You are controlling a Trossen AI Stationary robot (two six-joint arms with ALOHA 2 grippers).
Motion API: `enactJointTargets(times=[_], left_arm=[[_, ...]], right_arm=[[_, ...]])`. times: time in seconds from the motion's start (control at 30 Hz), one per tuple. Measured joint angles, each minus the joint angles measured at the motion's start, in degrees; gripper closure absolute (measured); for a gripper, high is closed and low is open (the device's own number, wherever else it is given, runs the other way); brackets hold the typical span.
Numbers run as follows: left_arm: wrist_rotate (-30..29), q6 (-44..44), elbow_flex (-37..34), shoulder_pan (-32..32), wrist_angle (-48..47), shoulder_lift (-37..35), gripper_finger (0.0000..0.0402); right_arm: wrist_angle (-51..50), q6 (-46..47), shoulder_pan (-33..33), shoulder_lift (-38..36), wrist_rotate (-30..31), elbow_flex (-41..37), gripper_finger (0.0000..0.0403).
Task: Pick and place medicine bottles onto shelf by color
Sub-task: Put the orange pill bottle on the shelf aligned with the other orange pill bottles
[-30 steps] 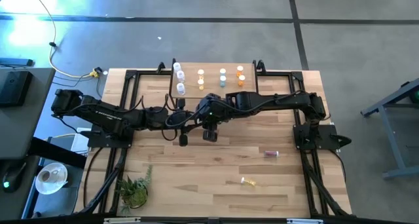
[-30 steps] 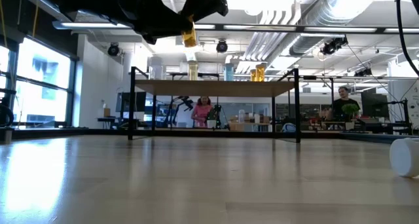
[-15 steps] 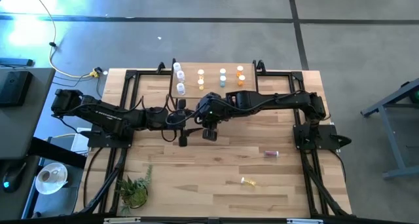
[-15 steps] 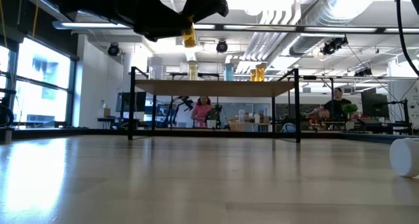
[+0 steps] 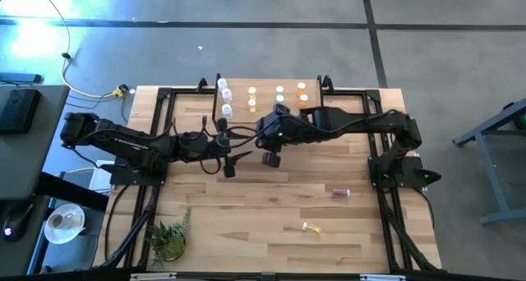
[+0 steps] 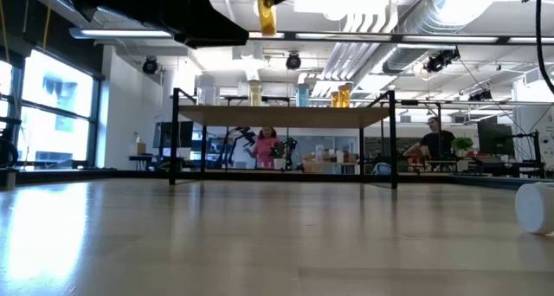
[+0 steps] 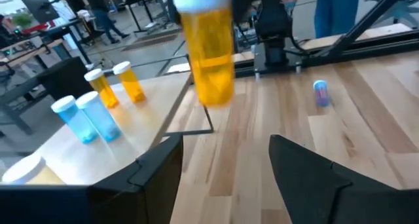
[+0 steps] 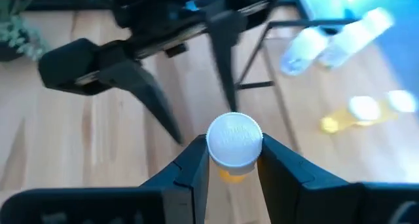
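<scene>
Right gripper (image 8: 234,168) fingers pinch orange bottle (image 8: 234,145) mid-carry; left gripper (image 7: 226,168) spread, empty. Next: lower onto shelf (image 5: 263,108) beyond fingertips.

The high camera looks straight down on the whole bench (image 5: 246,223); the low one sits at bench level, facing the shelf (image 6: 281,116) at 12 o'clock. Both wrist cameras look closely past their fingers (image 7: 157,178) and share the orange bottle (image 7: 208,57).

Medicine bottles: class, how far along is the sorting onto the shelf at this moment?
Done: about eight bottles stand on the shelf in columns by color. In hand: the right gripper holds an orange bottle near the shelf; the left gripper is open and empty. Left: a pinkish bottle and a yellow one lie on the table.
</scene>
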Motion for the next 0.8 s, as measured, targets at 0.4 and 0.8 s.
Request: enactJointTargets(times=[0.4, 0.8], left_arm=[[0.02, -0.29, -0.01, -0.04, -7.76, -6.01, 0.019], [0.2, -0.46, -0.04, -0.04, -9.39, -6.59, 0.019]], right_arm=[[-3.44, -1.05, 0.0, -8.57, 13.02, 0.04, 0.0308], [-21.3, 12.38, 0.0, -10.79, 24.94, 0.04, 0.0308]])
